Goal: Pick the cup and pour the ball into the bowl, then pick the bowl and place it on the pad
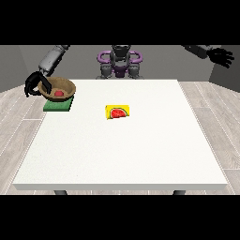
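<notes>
A brown bowl point(59, 88) with a red ball point(59, 93) inside sits on the green pad point(58, 106) at the table's far left corner. The hand at the view's left point(35, 85) is at the bowl's left rim, its fingers curled around that rim. A yellow cup with a watermelon print point(117, 112) lies on its side near the table's middle. The hand at the view's right point(221, 56) is raised high off the table's far right side, fingers spread.
The white table point(122, 154) stretches wide toward the camera. The robot's torso point(120, 61) stands behind the far edge. Wooden floor surrounds the table.
</notes>
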### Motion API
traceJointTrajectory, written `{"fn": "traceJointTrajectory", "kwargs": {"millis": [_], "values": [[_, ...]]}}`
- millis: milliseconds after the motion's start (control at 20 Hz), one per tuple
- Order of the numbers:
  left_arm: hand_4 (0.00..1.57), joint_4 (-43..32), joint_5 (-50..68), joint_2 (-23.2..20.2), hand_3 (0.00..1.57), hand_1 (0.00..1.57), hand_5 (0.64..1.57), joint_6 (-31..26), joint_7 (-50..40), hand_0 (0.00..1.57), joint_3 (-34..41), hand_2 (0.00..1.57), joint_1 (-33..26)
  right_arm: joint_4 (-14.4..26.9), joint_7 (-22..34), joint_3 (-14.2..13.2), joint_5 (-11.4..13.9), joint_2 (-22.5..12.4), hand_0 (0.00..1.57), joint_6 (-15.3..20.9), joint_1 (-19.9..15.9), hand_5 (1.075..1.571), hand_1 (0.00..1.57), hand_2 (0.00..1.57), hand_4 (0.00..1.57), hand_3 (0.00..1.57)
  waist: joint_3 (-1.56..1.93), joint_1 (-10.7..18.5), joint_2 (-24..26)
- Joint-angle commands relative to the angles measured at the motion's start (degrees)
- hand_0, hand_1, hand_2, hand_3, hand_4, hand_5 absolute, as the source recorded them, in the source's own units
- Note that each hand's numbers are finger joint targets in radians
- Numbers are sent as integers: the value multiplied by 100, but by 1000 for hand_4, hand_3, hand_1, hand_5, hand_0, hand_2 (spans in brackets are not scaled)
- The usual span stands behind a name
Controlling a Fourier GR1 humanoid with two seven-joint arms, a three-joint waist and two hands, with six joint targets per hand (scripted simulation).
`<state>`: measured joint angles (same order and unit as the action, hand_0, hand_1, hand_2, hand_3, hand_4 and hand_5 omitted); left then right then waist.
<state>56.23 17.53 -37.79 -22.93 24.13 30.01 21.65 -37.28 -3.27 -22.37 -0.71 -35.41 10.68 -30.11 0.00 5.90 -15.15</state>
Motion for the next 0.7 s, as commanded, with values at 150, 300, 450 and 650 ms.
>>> {"fn": "traceJointTrajectory", "kwargs": {"millis": [150,300,450,650], "values": [[1174,11,-32,-9,0,0,1549,214,-134,0,-86,0,204,396,310,141,94,-35,420,-106,-383,1518,420,562,0,917,2,-27,27],[1178,-108,71,-255,0,0,1549,-70,-188,0,8,0,122,515,291,-14,-95,-280,0,-506,-472,1412,0,363,0,444,3,-10,50],[1078,401,64,77,0,0,1567,66,-941,0,-408,0,138,658,503,92,22,-251,0,-428,-491,1369,0,0,0,119,8,-6,652],[902,868,-223,1010,0,0,1559,670,-1201,0,-1033,0,126,590,1127,329,145,-333,0,-658,-784,1356,0,0,0,0,0,-47,1301]]}}
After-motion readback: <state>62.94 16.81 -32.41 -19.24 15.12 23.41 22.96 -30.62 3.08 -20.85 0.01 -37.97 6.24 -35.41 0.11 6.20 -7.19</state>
